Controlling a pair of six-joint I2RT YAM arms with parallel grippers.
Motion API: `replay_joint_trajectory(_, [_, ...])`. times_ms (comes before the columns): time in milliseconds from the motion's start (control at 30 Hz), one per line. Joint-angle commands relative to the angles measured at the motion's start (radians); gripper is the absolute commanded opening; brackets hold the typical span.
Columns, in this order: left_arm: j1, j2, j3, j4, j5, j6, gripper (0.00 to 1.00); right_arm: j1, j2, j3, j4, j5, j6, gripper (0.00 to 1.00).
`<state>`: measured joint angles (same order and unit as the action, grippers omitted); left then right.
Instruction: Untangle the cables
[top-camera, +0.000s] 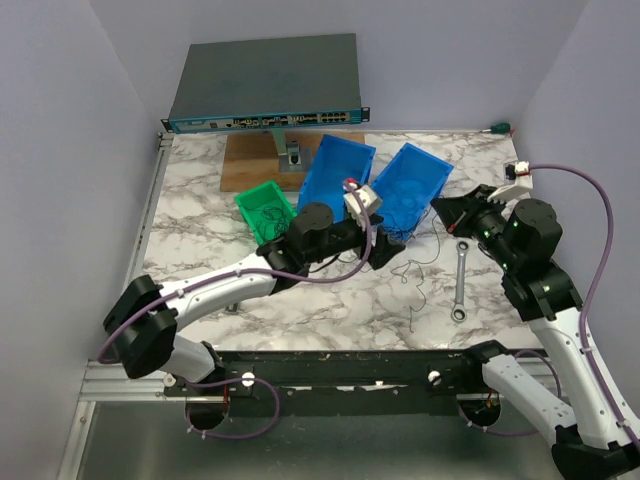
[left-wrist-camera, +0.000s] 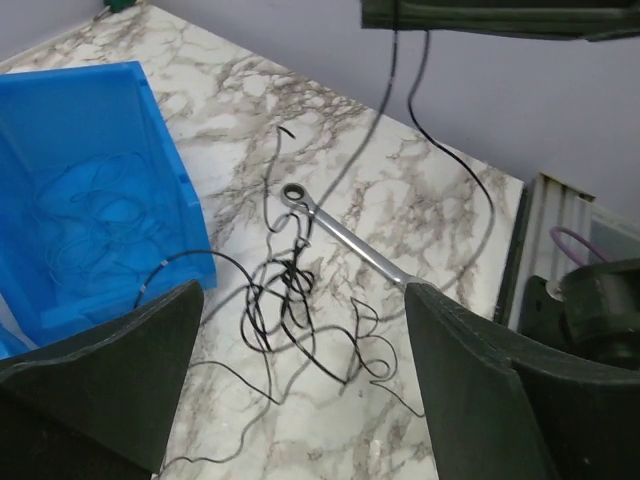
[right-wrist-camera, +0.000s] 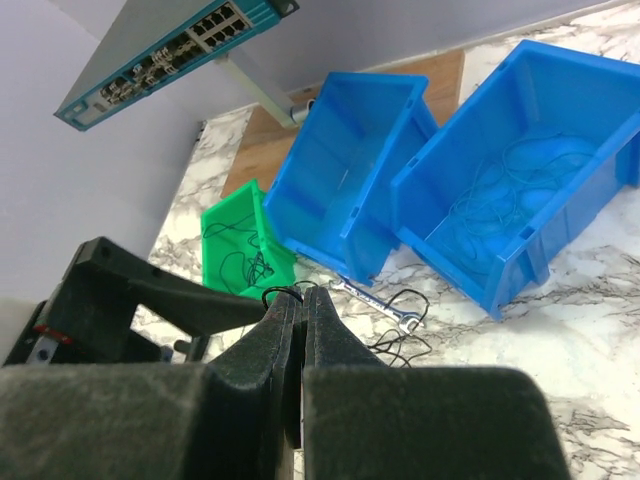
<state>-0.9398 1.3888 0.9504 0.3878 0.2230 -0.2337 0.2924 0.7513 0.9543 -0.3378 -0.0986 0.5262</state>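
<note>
Pinching the cables (left-wrist-camera: 289, 278), right gripper (right-wrist-camera: 298, 293) clenched; left gripper (left-wrist-camera: 303, 305) spread wide above them.

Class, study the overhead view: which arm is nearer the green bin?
Left. The left arm lies right beside the green bin, its wrist at the bin's near corner. The right arm stands far off, over the table's right side.

Colours on the white, grey-veined marble table (top-camera: 330, 315).
Black cables (left-wrist-camera: 290, 300) (blue ones inside the blue bin (left-wrist-camera: 100, 95)); green bin (top-camera: 256, 191) at nine o'clock of it; silver wrench (top-camera: 461, 280); brown board (top-camera: 250, 165).
</note>
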Motion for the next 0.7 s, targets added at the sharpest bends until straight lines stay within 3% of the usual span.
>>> replay_joint_trajectory(0, [-0.009, 0.113, 0.109, -0.116, -0.101, -0.019, 0.77, -0.004, -0.009, -0.012, 0.023, -0.033, 0.018, 0.01])
replay_joint_trajectory(67, [-0.009, 0.15, 0.134, -0.145, -0.128, -0.022, 0.67, -0.004, -0.013, -0.01, 0.018, -0.02, 0.019, 0.01])
replay_joint_trajectory(200, [-0.009, 0.169, 0.13, -0.142, -0.126, -0.024, 0.57, -0.004, -0.021, -0.003, 0.003, 0.009, 0.015, 0.01])
replay_joint_trajectory(233, [-0.008, 0.169, 0.126, -0.143, -0.119, -0.023, 0.47, -0.004, -0.021, -0.003, 0.0, 0.016, 0.014, 0.01])
replay_joint_trajectory(300, [-0.008, 0.164, 0.118, -0.146, -0.119, -0.018, 0.06, -0.004, -0.023, -0.004, -0.008, 0.04, 0.015, 0.01])
replay_joint_trajectory(333, [-0.008, 0.157, 0.11, -0.15, -0.135, -0.018, 0.0, -0.004, -0.024, -0.005, -0.014, 0.059, 0.017, 0.01])
replay_joint_trajectory(533, [0.026, 0.019, -0.019, -0.159, -0.215, -0.014, 0.0, -0.004, -0.057, -0.052, -0.072, 0.356, 0.086, 0.01])
replay_joint_trajectory(667, [0.166, -0.146, -0.169, -0.187, -0.166, -0.103, 0.0, -0.004, -0.11, -0.082, -0.147, 0.642, 0.172, 0.01])
